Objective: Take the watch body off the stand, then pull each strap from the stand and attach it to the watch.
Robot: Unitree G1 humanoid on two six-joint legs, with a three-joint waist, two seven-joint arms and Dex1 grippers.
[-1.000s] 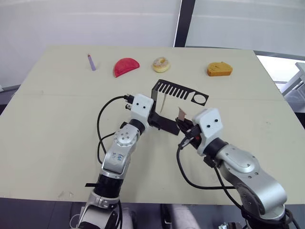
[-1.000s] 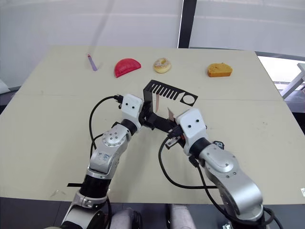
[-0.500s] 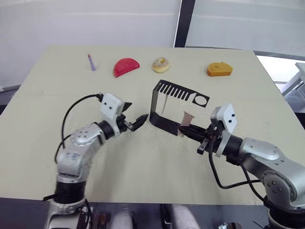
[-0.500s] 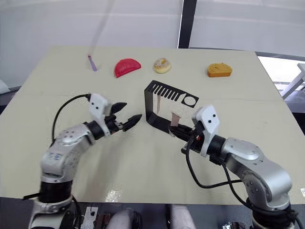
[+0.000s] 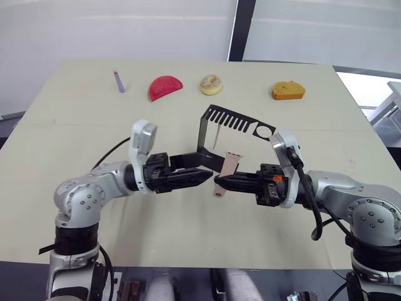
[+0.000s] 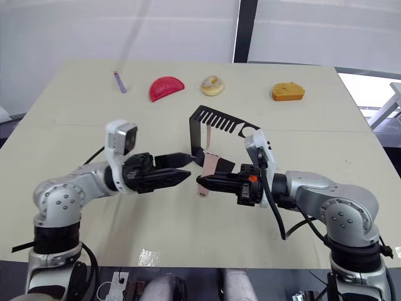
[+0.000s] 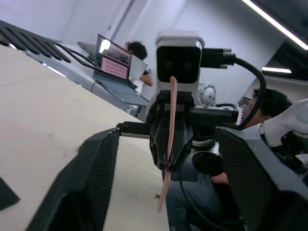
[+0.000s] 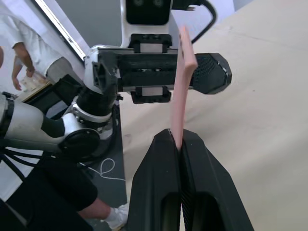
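Observation:
My right gripper is shut on one pale pink strap, held on edge above the table in front of the stand. In the right wrist view the strap rises from between the closed fingertips. Facing it from the left, my left gripper is open, its tips just short of the strap and nothing between them; its fingers flank the strap in the left wrist view. A second strap hangs from the stand's comb arm. The watch body is hidden.
Along the table's far side lie a purple stick, a red half-round piece, a donut and an orange-yellow piece. People and a laptop show in the wrist views' backgrounds.
Both grippers left the stand. The right one carried the strap toward me and turned to point left. The left one opened, swung out left, then came back toward the strap.

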